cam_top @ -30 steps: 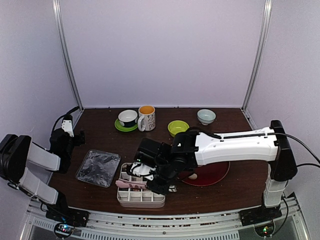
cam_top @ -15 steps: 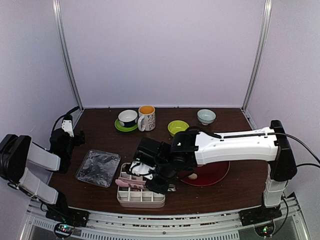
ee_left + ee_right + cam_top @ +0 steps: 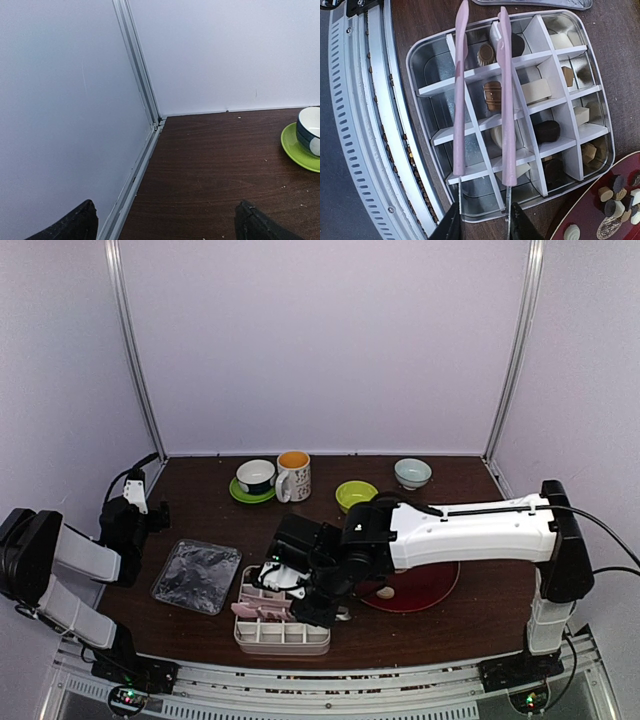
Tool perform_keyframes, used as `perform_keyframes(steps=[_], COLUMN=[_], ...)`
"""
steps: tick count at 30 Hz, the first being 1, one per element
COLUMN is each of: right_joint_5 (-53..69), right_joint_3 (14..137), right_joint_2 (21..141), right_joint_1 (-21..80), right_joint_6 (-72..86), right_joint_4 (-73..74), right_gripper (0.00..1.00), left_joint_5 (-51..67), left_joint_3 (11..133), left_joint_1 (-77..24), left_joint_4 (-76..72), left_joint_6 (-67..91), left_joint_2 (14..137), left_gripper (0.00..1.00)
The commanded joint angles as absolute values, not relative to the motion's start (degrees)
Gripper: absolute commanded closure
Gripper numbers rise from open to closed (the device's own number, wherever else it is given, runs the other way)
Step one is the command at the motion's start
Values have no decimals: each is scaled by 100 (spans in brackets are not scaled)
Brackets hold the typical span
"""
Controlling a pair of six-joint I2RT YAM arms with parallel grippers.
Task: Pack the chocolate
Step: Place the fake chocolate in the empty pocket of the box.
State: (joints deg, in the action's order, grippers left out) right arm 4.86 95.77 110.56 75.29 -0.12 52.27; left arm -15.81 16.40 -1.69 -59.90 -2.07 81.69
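**Pink tongs empty over the tray, and the plate is the next stop**

The pink tongs (image 3: 506, 100) hang over the divided metal tray (image 3: 432, 67) at the near edge of the counter (image 3: 450, 632). The right claw (image 3: 482, 227) grips them by the handle end. Its squeeze is slack enough that the two blades stand parted, and nothing shows between their tips. I take this as the moment just after a piece is set down, in the middle of filling the tray. The next move looks like a swing right to the red plate (image 3: 590, 215), where the blades must straddle one loose piece and pinch it without nudging its neighbours. Then it goes to a free cell.

The left claw (image 3: 167, 227) is spread wide and holds nothing. It is parked at the far left, well apart from the work.

Much of the chocolate (image 3: 492, 95) already lies in the tray. I count twelve pieces there, one to a cell, in dark, tan and cream. The tray seems to have sixteen cells, and the four along the side nearest the rail are bare. A dozen or so pieces show on the plate, but the frame edge cuts it off, so there may be more.

There is one pair of tongs, one tray and one plate. A clear plastic sheet (image 3: 197, 575) lies beside the tray. At the back stand one mug (image 3: 293, 476), one cup (image 3: 256, 474) on a green saucer (image 3: 240, 493), one green bowl (image 3: 355, 494) and one pale bowl (image 3: 412, 472).
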Motion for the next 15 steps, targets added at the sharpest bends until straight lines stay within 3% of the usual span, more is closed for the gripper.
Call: perform_keyframes(steps=[1,15], right_joint_5=[356,-430], right_joint_3=[9788,9186], right_joint_2=[11052,10092], right_joint_1=[7568,7576], right_joint_6=[-62,202], right_joint_4=[5213,4200], right_gripper=[69,71], left_joint_5=[-1559,-1556], left_joint_3=[1725,1728], left_joint_1=[-132,-130], left_joint_4=[-6197,-6197], left_joint_6=[-263,-264], left_joint_2=[8200,8200], left_gripper=[2,2])
